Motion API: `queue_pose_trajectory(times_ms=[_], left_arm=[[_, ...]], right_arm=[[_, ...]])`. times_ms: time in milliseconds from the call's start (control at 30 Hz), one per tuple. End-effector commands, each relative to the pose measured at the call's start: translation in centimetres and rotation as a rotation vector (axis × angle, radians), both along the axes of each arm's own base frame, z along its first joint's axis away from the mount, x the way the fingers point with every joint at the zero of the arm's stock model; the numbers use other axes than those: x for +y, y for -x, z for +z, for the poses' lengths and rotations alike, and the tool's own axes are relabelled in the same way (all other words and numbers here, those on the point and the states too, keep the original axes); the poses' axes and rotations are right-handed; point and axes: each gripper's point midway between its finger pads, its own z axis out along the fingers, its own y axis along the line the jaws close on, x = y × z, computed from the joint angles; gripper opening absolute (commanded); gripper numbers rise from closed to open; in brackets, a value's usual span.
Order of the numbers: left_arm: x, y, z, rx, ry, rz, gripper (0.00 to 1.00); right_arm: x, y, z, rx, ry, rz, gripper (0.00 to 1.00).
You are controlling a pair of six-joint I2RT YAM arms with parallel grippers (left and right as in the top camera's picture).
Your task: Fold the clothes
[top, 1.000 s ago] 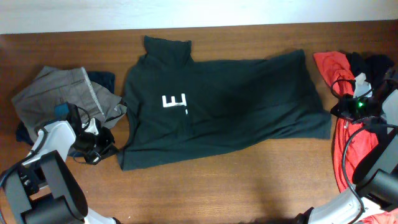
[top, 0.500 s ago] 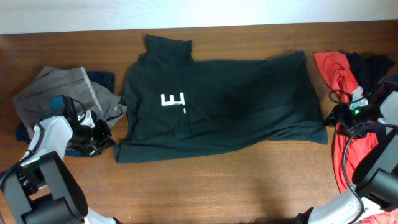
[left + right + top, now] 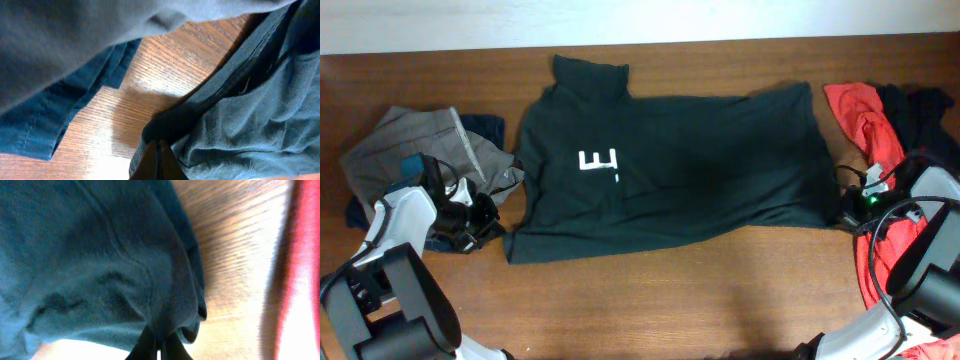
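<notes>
Your dark green T-shirt [image 3: 700, 170] lies spread across the middle of the wooden tabletop [image 3: 700, 290]. Its collar points to the left and the white lettering [image 3: 599, 161] sits left of centre.

Your left fingers [image 3: 159, 159] are at the shirt's near-left corner. They're pressed tight together with a bunch of the dark hem pinched between them, low over the wood. In the left wrist view, grey cloth hangs across the top of the frame, and a blue garment [image 3: 55, 120] lies on the tabletop to the left.

Your right fingers [image 3: 160, 349] are at the near-right corner. They're clamped together on a gathered fold of the same shirt, and the fabric rises away from them in soft ridges.

To the left of the shirt, the grey trousers [image 3: 415, 150] sit in a rumpled heap just beside its sleeve edge. At the right end, the red top [image 3: 860, 120] drapes down past your right arm, with a black top [image 3: 920, 105] beyond it by the tabletop's edge.
</notes>
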Motion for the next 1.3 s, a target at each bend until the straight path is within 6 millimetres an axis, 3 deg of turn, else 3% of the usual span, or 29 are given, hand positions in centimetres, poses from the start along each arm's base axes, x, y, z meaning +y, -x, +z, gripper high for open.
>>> queue_pose_trajectory(times_ms=[0,167,433,600,733,833,867,933,1100,1267], left_arm=[[0.6,-0.4,0.0,-0.003,-0.012,-0.007,0.00],[0.6,-0.4,0.1,-0.004,-0.012,-0.007,0.00],[1.3,-0.4,0.7,0.008,-0.022,0.006,0.00],[1.9,0.7,0.6,0.045,-0.033,0.009,0.00],[1.9,0.7,0.6,0.046,-0.032,0.003,0.00],[1.8,0.8,0.7,0.049,-0.029,0.003,0.13],[1.7,0.8,0.7,0.050,-0.025,0.003,0.22],[1.4,0.7,0.9,0.041,-0.001,0.000,0.28],[-0.4,-0.9,2.8,-0.068,0.100,-0.081,0.26],[-1.8,-2.7,5.3,-0.176,0.095,-0.218,0.22]], right_arm=[[-4.0,-1.5,2.9,0.002,0.148,-0.011,0.04],[-6.3,-1.5,5.4,0.048,0.257,-0.007,0.04],[-6.0,-0.6,5.2,0.088,0.248,-0.001,0.05],[-5.7,-0.2,5.3,0.103,0.237,0.001,0.22],[-5.7,-0.1,5.3,0.110,0.233,-0.011,0.22],[-5.4,-0.2,5.3,0.113,0.218,-0.042,0.27],[-5.0,-0.5,5.4,0.096,0.195,-0.043,0.27],[-3.4,-1.9,5.8,0.000,0.102,0.013,0.29],[-1.0,-5.5,7.3,-0.209,-0.044,0.049,0.28],[0.1,-7.2,7.4,-0.244,-0.037,0.068,0.20]])
